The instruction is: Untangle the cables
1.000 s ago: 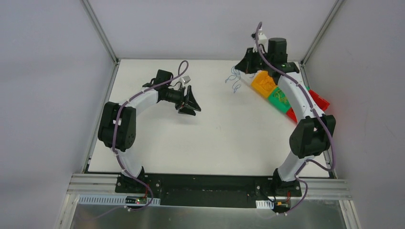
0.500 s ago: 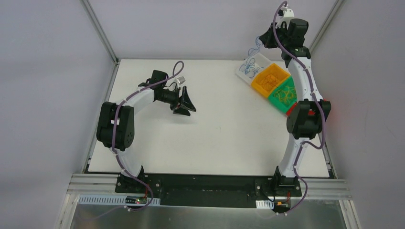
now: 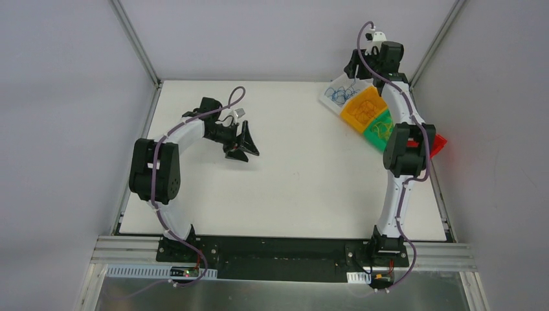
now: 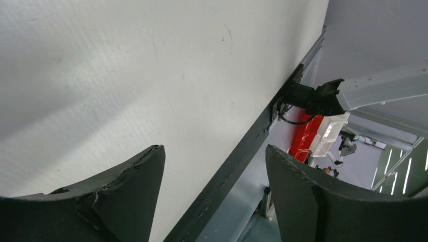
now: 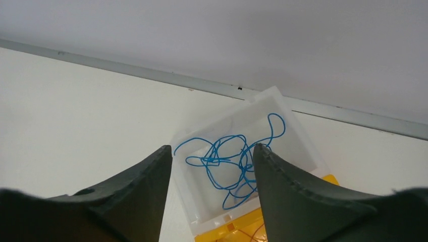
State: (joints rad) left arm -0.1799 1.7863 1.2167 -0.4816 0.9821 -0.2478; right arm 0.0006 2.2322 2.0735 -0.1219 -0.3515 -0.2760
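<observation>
Blue cables (image 5: 212, 160) lie in a loose tangle inside a white bin (image 5: 303, 146), free of any finger. My right gripper (image 5: 212, 146) hovers open just above that bin, nothing between its fingers. From above, the blue cables (image 3: 341, 95) fill the white bin (image 3: 329, 98) at the table's far right, under the right gripper (image 3: 355, 68). Orange cables (image 3: 364, 107) sit in a yellow bin and yellowish cables (image 3: 382, 128) in a green bin. My left gripper (image 3: 243, 146) hangs open and empty over the left-centre table; its wrist view shows the left gripper (image 4: 214, 151) over bare tabletop.
Bins stand in a diagonal row at the far right: white, yellow (image 3: 353, 115), green (image 3: 372, 133), and a red one (image 3: 439, 144) partly behind the right arm. Enclosure walls stand close behind the right gripper. The table's dark front rail (image 4: 237, 166) shows in the left wrist view.
The right gripper, shut on the blue cables a second ago, carried them over the white bin and opened; they now lie in it. The left gripper drew slightly left and opened wider.
</observation>
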